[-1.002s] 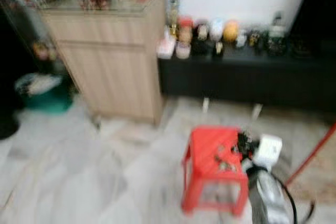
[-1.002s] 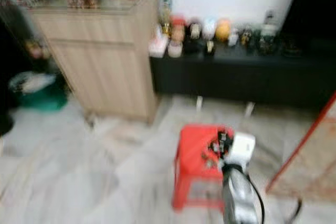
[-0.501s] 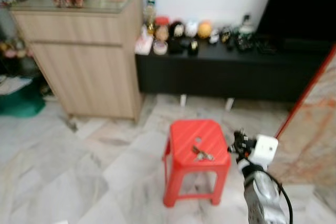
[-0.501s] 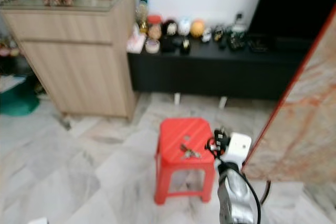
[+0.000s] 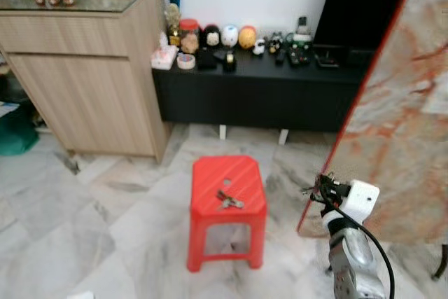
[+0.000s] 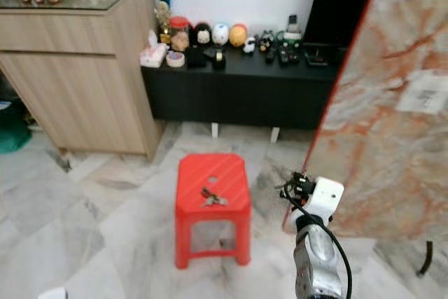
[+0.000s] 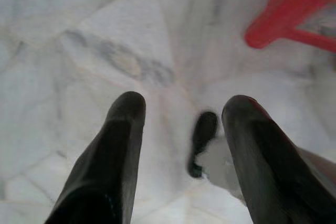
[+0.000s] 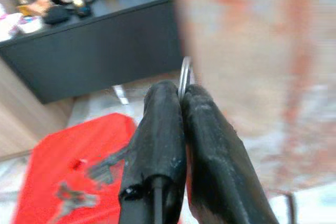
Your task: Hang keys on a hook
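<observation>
My right gripper (image 8: 181, 90) is shut on a metal key ring (image 8: 185, 74), and a grey key (image 8: 105, 169) dangles beside its fingers. In the eye views that gripper (image 5: 318, 187) is held out to the right of a red plastic stool (image 5: 227, 173), just in front of a marble-patterned panel (image 5: 399, 103). A second bunch of keys (image 5: 229, 201) lies on the stool's seat. My left gripper (image 7: 181, 114) is open and points down at the marble floor, with a leg of the stool (image 7: 283, 19) nearby.
The tall panel with a red edge leans on the right, close to my right arm. A wooden cabinet (image 5: 84, 68) stands at the back left. Beside it a low black bench (image 5: 259, 89) carries several figurines. Pale marble floor (image 5: 105, 229) surrounds the stool.
The camera has swung to the right, so stool and cabinet shifted left in the picture and the marble panel came into view. The picture is sharper now. My right gripper kept its hold.
</observation>
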### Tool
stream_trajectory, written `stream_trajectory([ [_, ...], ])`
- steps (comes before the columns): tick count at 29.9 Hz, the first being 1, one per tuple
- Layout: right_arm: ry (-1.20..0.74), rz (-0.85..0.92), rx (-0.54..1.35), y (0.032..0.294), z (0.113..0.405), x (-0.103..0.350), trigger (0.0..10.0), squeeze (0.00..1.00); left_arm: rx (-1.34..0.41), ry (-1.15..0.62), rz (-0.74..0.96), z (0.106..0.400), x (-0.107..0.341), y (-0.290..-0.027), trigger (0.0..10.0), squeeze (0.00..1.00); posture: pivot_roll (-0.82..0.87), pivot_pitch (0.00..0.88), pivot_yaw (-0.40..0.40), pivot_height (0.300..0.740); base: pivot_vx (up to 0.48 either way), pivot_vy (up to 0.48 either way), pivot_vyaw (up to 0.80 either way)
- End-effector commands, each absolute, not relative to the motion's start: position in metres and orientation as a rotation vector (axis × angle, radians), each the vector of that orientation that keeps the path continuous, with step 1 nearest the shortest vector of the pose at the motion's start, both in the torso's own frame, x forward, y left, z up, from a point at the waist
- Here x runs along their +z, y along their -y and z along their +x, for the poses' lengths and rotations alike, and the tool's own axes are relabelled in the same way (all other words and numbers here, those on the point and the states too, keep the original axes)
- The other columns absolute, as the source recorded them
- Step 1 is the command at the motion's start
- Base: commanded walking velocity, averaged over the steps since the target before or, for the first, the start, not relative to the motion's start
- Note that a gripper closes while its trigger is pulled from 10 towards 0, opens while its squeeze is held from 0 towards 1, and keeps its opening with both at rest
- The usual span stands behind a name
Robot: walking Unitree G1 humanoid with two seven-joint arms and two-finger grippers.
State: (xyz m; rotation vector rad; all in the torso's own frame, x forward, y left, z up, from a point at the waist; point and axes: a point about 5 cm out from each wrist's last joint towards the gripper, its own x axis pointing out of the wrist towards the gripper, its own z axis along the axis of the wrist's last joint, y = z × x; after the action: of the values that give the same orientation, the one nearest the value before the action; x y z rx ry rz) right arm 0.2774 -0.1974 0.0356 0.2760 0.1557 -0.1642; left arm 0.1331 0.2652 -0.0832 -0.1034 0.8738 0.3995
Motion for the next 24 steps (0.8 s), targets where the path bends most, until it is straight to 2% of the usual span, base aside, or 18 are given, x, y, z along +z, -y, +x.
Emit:
stream_trajectory([
  [1, -0.142, 0.283, -0.183, 0.2021, 0.2798, 0.0395, 10.0, 0.0, 0.398, -0.89, -0.103, 0.1292, -0.0853, -0.2636, 10.0, 0.0, 0.03, 0.0, -0.023, 0.74, 0.0, -0.48, 0.0],
  [10, -0.142, 0.283, -0.179, 0.2008, 0.2802, 0.0401, 10.0, 0.0, 0.401, -0.885, -0.105, 0.1296, -0.085, -0.2637, 10.0, 0.0, 0.03, 0.0, -0.026, 0.74, 0.0, -0.441, 0.0],
  [24, -0.128, 0.278, -0.183, 0.2015, 0.2858, 0.0446, 10.0, 0.0, 0.42, -0.875, -0.112, 0.1313, -0.0842, -0.2642, 10.0, 0.0, 0.04, 0.0, -0.029, 0.74, 0.0, 0.0, 0.0],
])
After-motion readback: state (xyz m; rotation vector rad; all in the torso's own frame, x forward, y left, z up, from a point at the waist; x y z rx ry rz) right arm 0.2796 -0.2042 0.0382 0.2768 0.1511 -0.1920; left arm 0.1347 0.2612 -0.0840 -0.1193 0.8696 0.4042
